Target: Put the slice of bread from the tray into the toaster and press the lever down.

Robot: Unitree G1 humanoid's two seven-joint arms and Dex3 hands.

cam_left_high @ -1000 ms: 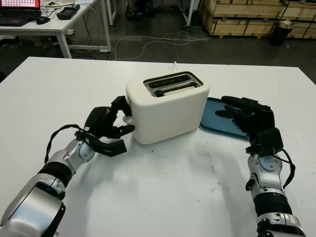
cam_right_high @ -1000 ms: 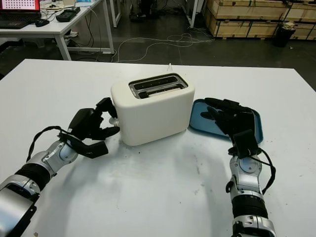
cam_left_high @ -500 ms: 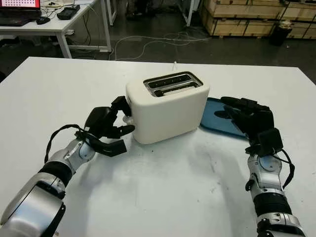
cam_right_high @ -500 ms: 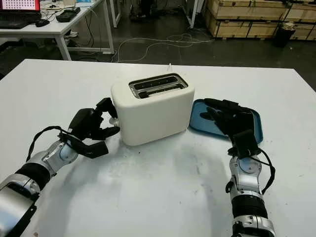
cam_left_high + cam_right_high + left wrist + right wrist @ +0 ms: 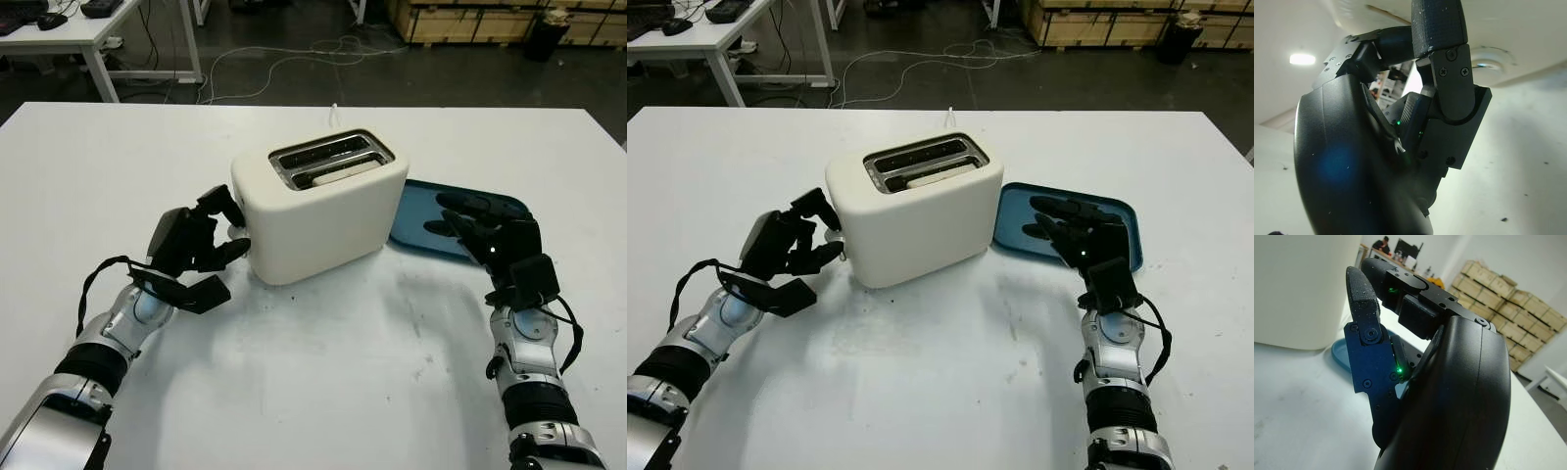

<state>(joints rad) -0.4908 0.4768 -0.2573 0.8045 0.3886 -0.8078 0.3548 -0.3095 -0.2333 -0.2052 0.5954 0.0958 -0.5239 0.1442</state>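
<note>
The left hand (image 5: 196, 245) remains at the 9 o'clock end of the toaster (image 5: 318, 206), its fingers (image 5: 223, 253) curled around the lever knob (image 5: 235, 232); against the earlier frames the knob sits no lower relative to the toaster body, so the press is judged still incomplete. The right hand (image 5: 1080, 240) stays open and empty over the blue tray (image 5: 1122, 220) at 3 o'clock of the toaster, unchanged. A pale slice of bread (image 5: 333, 174) sits in the nearer slot, so only the lever stroke remains.
</note>
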